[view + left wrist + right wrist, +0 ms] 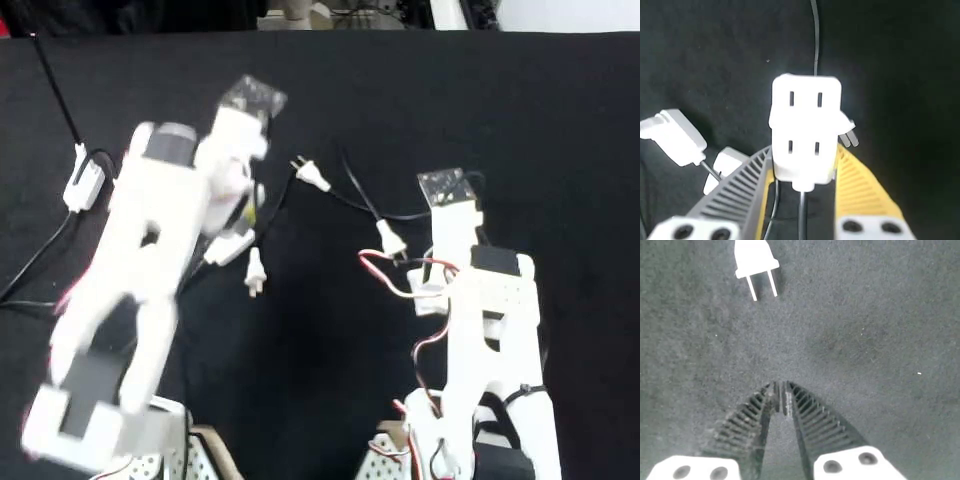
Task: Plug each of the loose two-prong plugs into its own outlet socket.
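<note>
Black cloth [560,120] covered the table. At its 9 o'clock a white box [84,180] lay on a cord. Next came the left gripper [802,157], clamped on one end of the outlet [805,115] with a grey finger on one flank and a yellow one on the other. The outlet's long axis ran in line with the fingers, and its two pairs of slots faced the wrist camera.

Just past that arm, near the table's centre, the left plug [254,270] lay along 12 to 6, prongs to 6. The mid plug [312,175] sat toward 12 o'clock on a 10-to-4 axis, prongs seemingly to 10. The right plug [390,238] lay at about 3 o'clock, prongs to 5, aimed at the right arm.

The right gripper [779,390] was pinched together on nothing. The right plug [756,260] lay ahead of its tips and apart from them. The plug's axis was roughly in line with the gripper's, and its prongs pointed back at the gripper. This free arm looked the nearer one. It would likely need to open, take the plug's body, then turn the prongs toward the slots.
</note>
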You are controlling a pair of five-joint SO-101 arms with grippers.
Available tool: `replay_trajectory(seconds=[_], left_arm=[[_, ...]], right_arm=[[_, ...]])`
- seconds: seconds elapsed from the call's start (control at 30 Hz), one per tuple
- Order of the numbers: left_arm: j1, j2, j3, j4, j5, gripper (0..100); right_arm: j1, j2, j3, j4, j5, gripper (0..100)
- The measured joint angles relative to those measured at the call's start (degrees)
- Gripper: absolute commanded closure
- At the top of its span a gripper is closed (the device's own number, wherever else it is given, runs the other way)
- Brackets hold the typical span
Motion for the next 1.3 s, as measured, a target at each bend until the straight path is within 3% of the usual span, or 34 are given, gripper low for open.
replay_trajectory(seconds=[0.2, 0.37, 0.6, 0.77, 1.03, 1.3], left_arm=[[1.1, -29.0, 33.6, -11.4, -10.6, 97], [10.1, -49.1, 55.8, -13.5, -15.6, 97], [25.6, -71.0, 67.9, -13.6, -16.2, 97], [32.4, -74.0, 69.7, -17.2, -16.1, 97], [32.4, -73.6, 73.9, -25.7, -15.6, 97], [32.3, -62.7, 74.4, -33.2, -15.6, 97]], right_arm=[[0.0, 0.0, -1.4, 4.7, 4.5, 98.2], [0.0, 0.0, -5.9, 9.0, 7.5, 98.2], [-2.1, 10.5, -16.5, 13.9, 9.1, 91.6], [-6.6, 26.0, -26.8, 15.0, 9.0, 91.4], [-8.9, 41.1, -42.5, 20.8, 9.1, 91.0], [-12.8, 49.8, -55.5, 26.2, 9.0, 91.0]])
